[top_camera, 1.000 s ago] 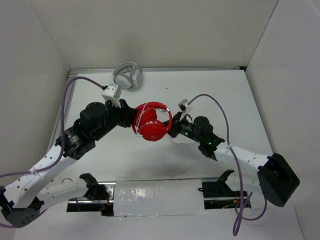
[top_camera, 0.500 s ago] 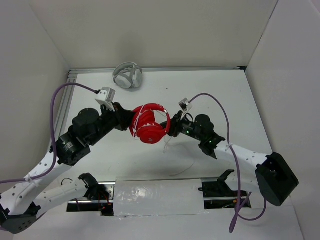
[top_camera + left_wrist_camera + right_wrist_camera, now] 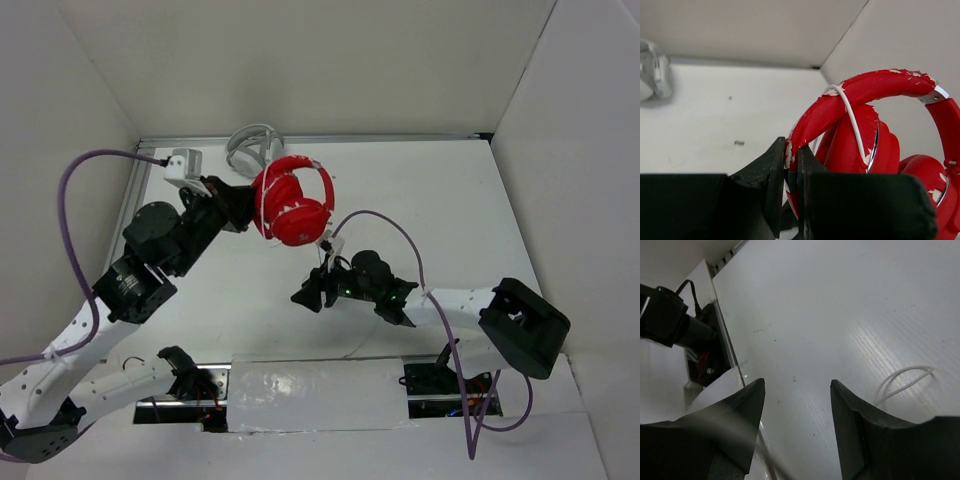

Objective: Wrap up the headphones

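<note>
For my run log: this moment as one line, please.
left gripper: shut on red headphones | right gripper: open, empty | white cable: over headband

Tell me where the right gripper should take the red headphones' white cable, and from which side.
Likely at the slack stretch of thin white cable hanging from the red headphones, coming in from the side with the open right gripper straddling one strand. That stretch hangs free; the rest is wound over the red headphones, clamped in the left gripper.
</note>
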Robot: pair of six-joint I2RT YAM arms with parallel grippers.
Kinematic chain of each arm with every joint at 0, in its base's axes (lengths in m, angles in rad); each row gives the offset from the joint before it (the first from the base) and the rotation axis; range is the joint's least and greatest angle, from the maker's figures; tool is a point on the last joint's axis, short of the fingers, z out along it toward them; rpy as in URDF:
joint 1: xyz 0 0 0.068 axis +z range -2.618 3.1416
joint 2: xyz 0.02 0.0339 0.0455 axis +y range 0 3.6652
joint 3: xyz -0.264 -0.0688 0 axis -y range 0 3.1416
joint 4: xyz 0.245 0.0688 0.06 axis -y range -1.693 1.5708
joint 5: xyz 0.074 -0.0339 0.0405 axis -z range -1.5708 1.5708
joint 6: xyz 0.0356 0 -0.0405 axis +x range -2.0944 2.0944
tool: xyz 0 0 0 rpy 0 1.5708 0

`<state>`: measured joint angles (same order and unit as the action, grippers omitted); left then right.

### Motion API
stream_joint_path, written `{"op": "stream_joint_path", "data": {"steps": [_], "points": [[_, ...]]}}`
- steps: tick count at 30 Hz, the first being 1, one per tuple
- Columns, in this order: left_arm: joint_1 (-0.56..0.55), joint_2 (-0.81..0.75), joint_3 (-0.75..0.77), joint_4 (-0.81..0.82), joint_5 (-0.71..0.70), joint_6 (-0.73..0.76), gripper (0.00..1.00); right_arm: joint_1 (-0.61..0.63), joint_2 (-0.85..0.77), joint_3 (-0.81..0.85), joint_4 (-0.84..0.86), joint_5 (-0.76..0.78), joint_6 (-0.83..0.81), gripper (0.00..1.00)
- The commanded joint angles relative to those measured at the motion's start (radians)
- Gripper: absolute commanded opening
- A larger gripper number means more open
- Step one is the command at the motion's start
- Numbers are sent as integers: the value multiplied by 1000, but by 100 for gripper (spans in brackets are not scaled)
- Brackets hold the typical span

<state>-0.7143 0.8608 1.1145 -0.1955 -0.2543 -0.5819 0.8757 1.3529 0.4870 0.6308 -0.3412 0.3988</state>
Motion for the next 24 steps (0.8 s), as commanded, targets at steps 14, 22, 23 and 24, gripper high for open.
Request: {"op": "stream_joint_path", "data": {"steps": [14, 22, 23, 24], "points": [[3, 20, 180, 237, -111, 57, 0, 126, -50, -82, 142, 169, -63, 0], [7, 101, 232, 399, -338, 318, 0, 175, -176, -238, 93, 323, 64, 0], [12, 106, 229, 418, -345, 359, 0, 186, -208, -254, 84, 338, 80, 0], [19, 110, 225, 430, -353, 355, 0, 212, -225, -257, 51, 365, 81, 0]]}}
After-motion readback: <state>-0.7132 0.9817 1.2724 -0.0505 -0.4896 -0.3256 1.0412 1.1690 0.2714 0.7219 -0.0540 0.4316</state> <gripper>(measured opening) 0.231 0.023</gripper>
